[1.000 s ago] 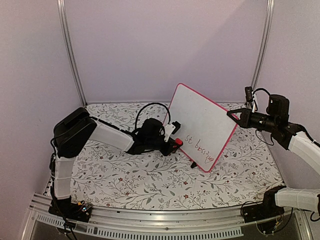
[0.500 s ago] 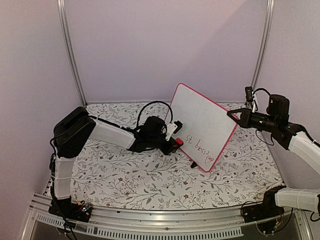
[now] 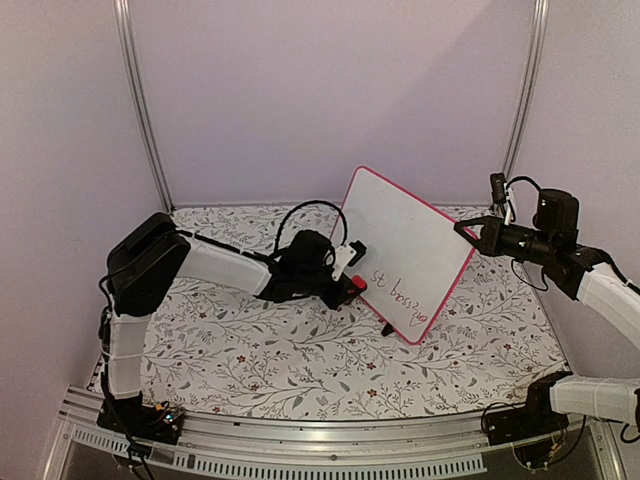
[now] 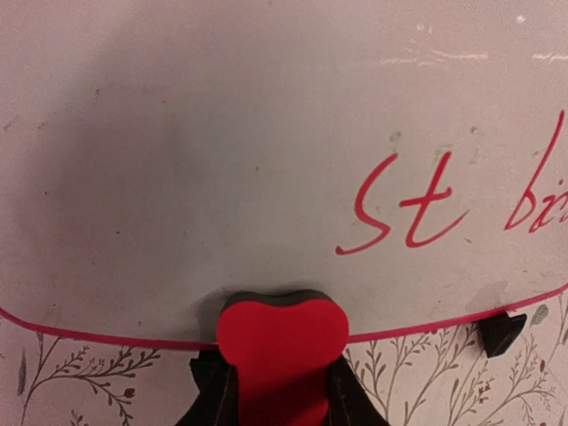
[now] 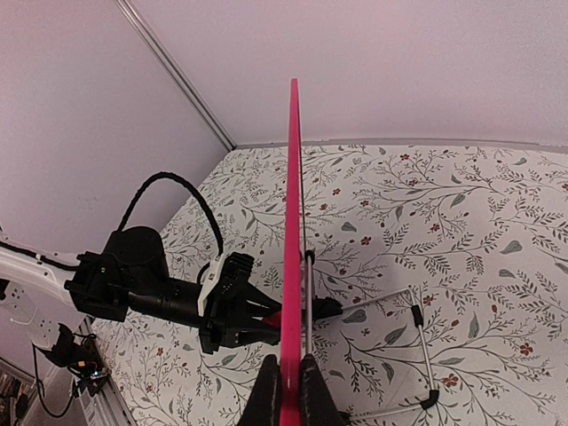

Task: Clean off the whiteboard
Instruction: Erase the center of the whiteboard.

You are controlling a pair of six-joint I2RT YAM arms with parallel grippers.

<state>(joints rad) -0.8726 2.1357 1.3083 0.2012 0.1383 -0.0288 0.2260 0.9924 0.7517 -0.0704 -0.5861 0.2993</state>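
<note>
The left arm reaches from the near left corner across the flowered worktop [image 3: 250,360] toward its middle. The left gripper [image 3: 347,281] is pinching a red eraser [image 4: 282,337] between its black fingers [image 4: 213,395]. In the left wrist view the eraser's rounded front sits against the lower frame of the whiteboard [image 3: 400,240], apparently touching it. It is probably held this way so its face can be pushed flat over the white surface.

The whiteboard stands just right of the worktop's middle, nearer the far edge. It stands at an angle on its lower edge and leans back on a wire stand [image 5: 417,355], with one small black foot [image 4: 501,331] showing at its rim. Red handwriting [image 3: 400,295] runs along the lower part of the board, beside the eraser and apart from it, so none of it looks wiped yet.

At the right, the right gripper [image 3: 468,230] is clamped on the board's thin red frame at its outer corner. The right wrist view shows both fingers [image 5: 266,399] pressed to the edge. That grip likely braces the board so the eraser's push does not tip or slide it.
</note>
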